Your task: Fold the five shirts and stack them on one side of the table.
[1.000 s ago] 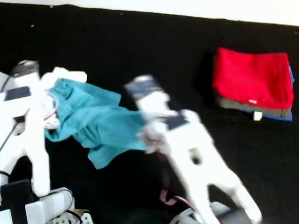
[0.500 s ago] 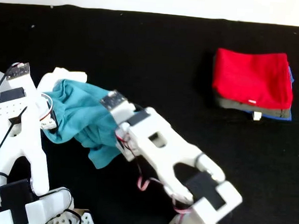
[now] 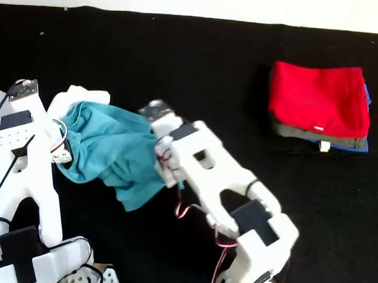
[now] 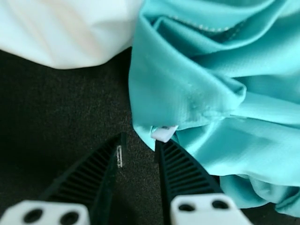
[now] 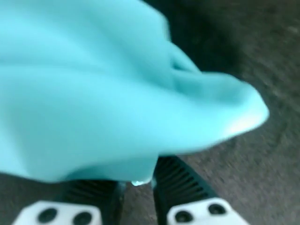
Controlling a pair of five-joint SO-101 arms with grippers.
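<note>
Three-shirt stack [image 3: 319, 117]: a folded red cotton shirt [image 3: 319, 97] sits on top, a grey one [image 3: 302, 132] under it and a blue one [image 3: 366, 144] at the bottom. It is on the right of the black cloth-covered bench [image 3: 181, 57], well apart from both arms.
Teal shirt: the crumpled teal knit shirt [image 3: 111, 151] lies bunched between my two arms at the bench's left. It has deep folds, no flat panel, and one flap trails toward the near edge.
White shirt: a rumpled white fabric shirt [image 3: 82, 96] lies just left of the teal one, touching it.
Left pincer [image 4: 140, 145]: parted, with bare bench between the jaws, gripping nothing. One tip touches the small white label [image 4: 164, 133] at the teal hem.
Right pincer [image 5: 138, 180]: at the teal shirt's opposite edge, with cloth draped over its tip. It has just closed on the cloth.
Risk, thin grip: if I close the left pincer here, I judge it takes only the label or a single ply, and the hem slips out on the pull.
Risk, wrong layer: the folds hide which edge is which, so pulling from both sides may twist the shirt instead of spreading it.
Risk, snag: the white shirt touches the teal one and may drag along with it.
Risk, bench edge: the trailing flap could slide off the near side.
</note>
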